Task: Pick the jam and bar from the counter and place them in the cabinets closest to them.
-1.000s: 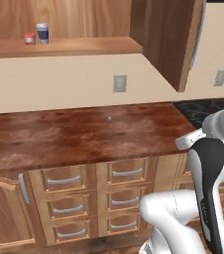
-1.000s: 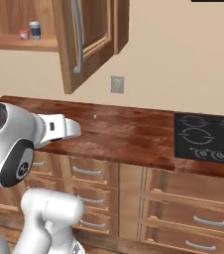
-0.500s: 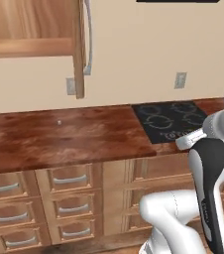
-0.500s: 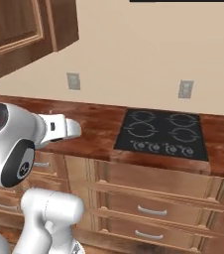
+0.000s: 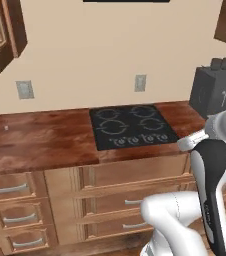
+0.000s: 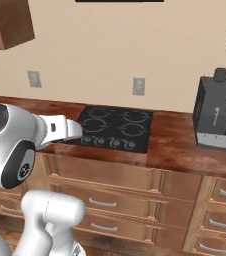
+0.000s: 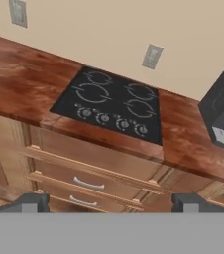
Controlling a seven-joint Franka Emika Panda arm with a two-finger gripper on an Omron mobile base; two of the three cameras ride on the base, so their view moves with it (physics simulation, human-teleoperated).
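One whole stretch of kitchen has slid past the base cameras in the last second. The base has driven right; the things have not moved. A second ago the open cabinet lay ahead with the jam on its shelf beside a cup, so that half of the task looks done. Now only a cabinet door (image 5: 5, 35) edges in, far left of the tool (image 7: 111, 204). I take this as the drive to fetch the bar; where it lies I cannot tell.

The counter (image 7: 20, 84) runs across, ahead of the tool. A black cooktop (image 7: 111, 106) is set into it, dead ahead. A dark appliance (image 6: 220, 112) stands on the counter, ahead and to the right. Drawers (image 7: 89, 171) sit under the counter edge, nearest the tool. Two outlets (image 7: 152, 56) are on the wall beyond.

The tool is released, fingers wide apart with nothing between them. Nothing blocks the way forward; the appliance may crowd a reach to the right.
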